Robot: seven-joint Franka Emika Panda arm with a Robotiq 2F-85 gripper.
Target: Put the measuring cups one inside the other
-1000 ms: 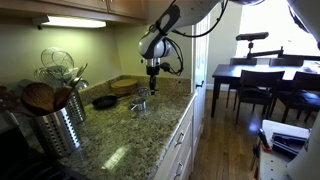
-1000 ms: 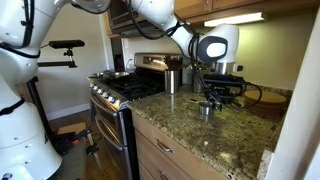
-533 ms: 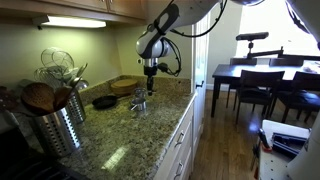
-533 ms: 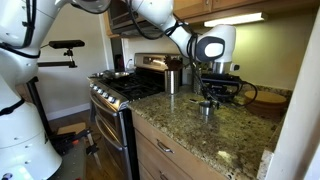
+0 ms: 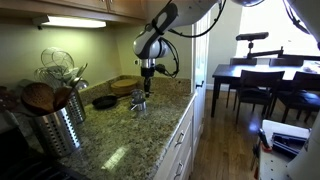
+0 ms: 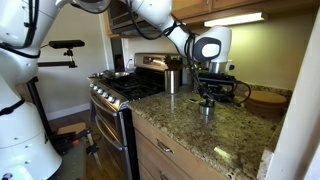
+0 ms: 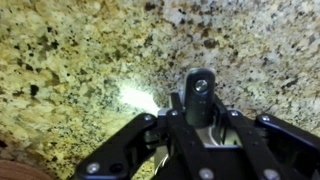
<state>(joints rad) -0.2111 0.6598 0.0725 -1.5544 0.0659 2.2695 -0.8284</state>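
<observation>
1. In an exterior view, a speckled granite counter (image 5: 120,145) runs away from the camera, with white drawers (image 5: 180,150) below its edge.
2. A ribbed steel utensil holder (image 5: 58,128) stands at near left, with wooden spoons and a whisk in it.
3. A small black pan (image 5: 104,101) sits farther back, with a wooden board (image 5: 125,85) behind it.
4. One measuring cup sits beside the pan; the other is held in the gripper.
5. The gripper (image 5: 146,88) points down, jaws partly closed.
6. A dark dining table (image 5: 240,72) and chairs stand at right.

Lamp strip (image 5: 75,21) above the countertop (image 5: 120,140) lights it warmly; window (image 5: 262,14) beyond blown out; wrist view soft, glare patch on countertop.
</observation>
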